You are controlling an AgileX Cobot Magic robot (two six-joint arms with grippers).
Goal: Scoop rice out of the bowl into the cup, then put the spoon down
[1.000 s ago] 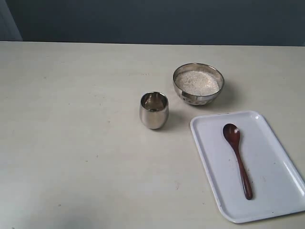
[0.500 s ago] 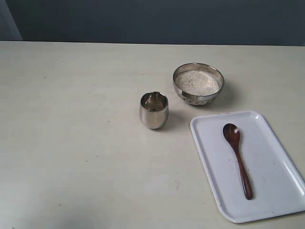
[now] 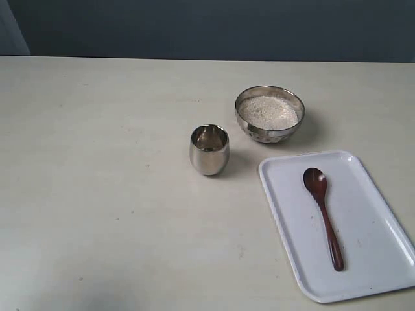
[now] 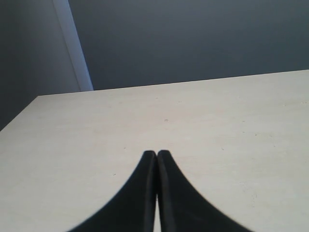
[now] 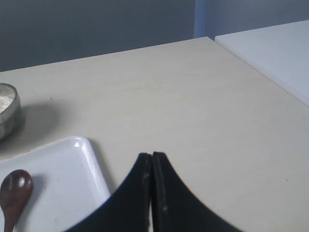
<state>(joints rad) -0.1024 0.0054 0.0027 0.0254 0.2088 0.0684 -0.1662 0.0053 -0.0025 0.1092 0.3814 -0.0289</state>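
Note:
The steel bowl (image 3: 270,114) holds white rice (image 3: 268,111) at the table's middle right. The small steel cup (image 3: 209,149) stands upright to its front left. The dark wooden spoon (image 3: 323,216) lies on a white tray (image 3: 292,220), head toward the bowl. Neither arm shows in the exterior view. My left gripper (image 4: 156,154) is shut with nothing in it, over bare table. My right gripper (image 5: 151,155) is also shut and empty, beside the tray corner (image 5: 87,159); the spoon's head (image 5: 15,187) and the bowl's edge (image 5: 10,116) lie off to one side.
The pale tabletop (image 3: 97,181) stretches wide to the left of the cup. A dark wall (image 3: 207,26) backs the far edge. In the right wrist view a second white surface (image 5: 275,53) sits beyond the table's edge.

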